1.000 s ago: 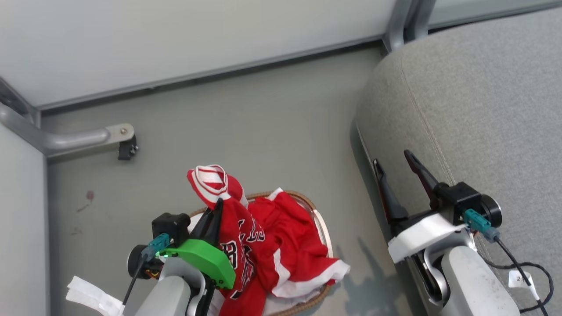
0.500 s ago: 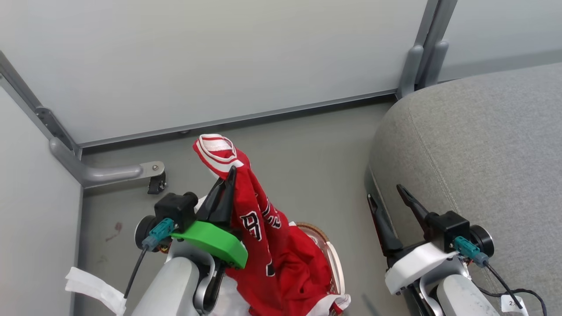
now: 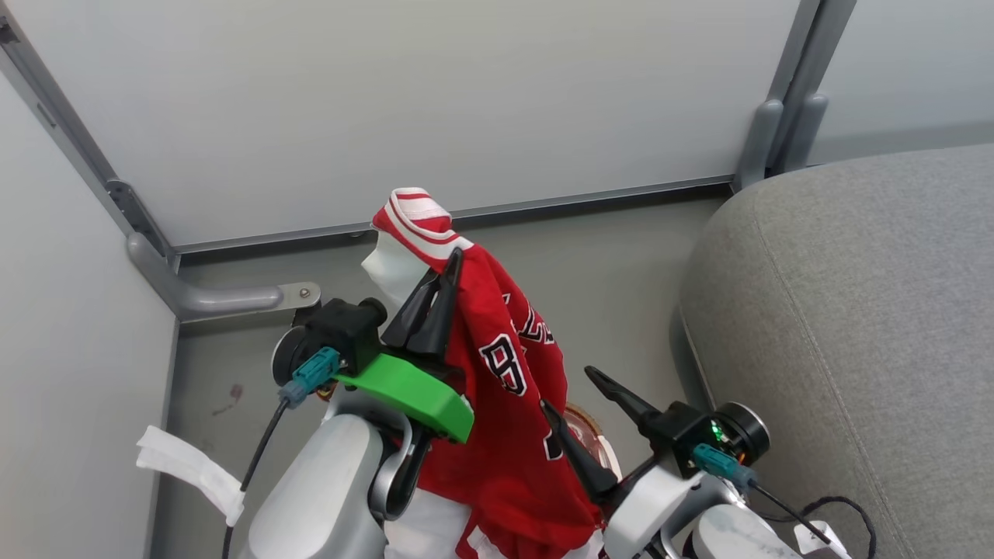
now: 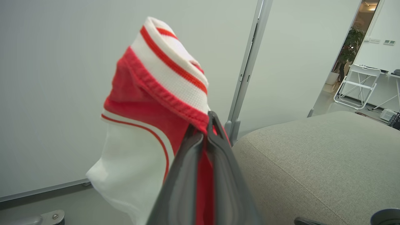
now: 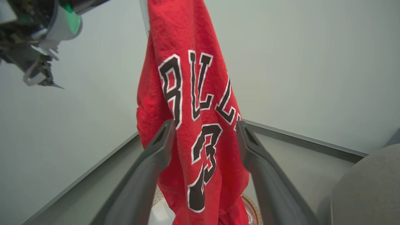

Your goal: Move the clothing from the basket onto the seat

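The red jersey (image 3: pixel 505 365) hangs in the air above the basket (image 3: pixel 592 423), and its lower folds drop toward the brown rim. The left gripper (image 3: pixel 453 264) is clamped tight on the cloth just below the white-and-red striped trim (image 4: pixel 175 72), which stands up past the fingertips. The right gripper (image 3: pixel 568 388) is spread wide and holds nothing, low beside the hanging fabric. In the right wrist view its two fingers (image 5: pixel 156 150) frame the dark lettering, but whether they touch the cloth cannot be told. The grey seat (image 3: pixel 854 326) lies to the right, apart from the jersey.
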{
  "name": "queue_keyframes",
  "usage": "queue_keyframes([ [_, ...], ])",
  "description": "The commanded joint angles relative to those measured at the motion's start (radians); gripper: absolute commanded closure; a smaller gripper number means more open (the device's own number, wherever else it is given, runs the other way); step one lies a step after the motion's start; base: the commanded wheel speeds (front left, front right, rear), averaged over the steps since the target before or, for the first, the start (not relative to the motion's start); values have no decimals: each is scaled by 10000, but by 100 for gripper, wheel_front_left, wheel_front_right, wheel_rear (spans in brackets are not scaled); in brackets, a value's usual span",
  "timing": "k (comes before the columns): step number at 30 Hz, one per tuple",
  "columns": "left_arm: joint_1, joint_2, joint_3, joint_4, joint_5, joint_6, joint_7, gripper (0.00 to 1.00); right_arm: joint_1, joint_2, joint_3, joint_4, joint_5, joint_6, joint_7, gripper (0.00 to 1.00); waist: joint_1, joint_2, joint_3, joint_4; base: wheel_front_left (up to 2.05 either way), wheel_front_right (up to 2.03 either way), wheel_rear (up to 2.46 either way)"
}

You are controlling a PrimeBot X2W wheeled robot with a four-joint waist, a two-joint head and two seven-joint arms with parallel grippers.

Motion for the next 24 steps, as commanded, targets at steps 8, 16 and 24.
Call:
queue_keyframes([
  [8, -731, 19, -1005, -251, -504, 166, -41, 100, -1432, 144, 820, 1752, -153, -10, -20, 0, 1, 0, 258, 668, 0, 0, 0],
  [16, -1072, 16, -1670, -380, -864, 318, -41, 100, -1869, 155, 1350, 3292, 649, -10, -20, 54, 1, 0, 360, 1170, 0, 0, 0],
  [24, -904, 16, -1625, -320, -928, 417, -41, 100, -1640, 156, 735, 3528, 1351, -10, -20, 100, 1, 0, 367, 1149, 0, 0, 0],
])
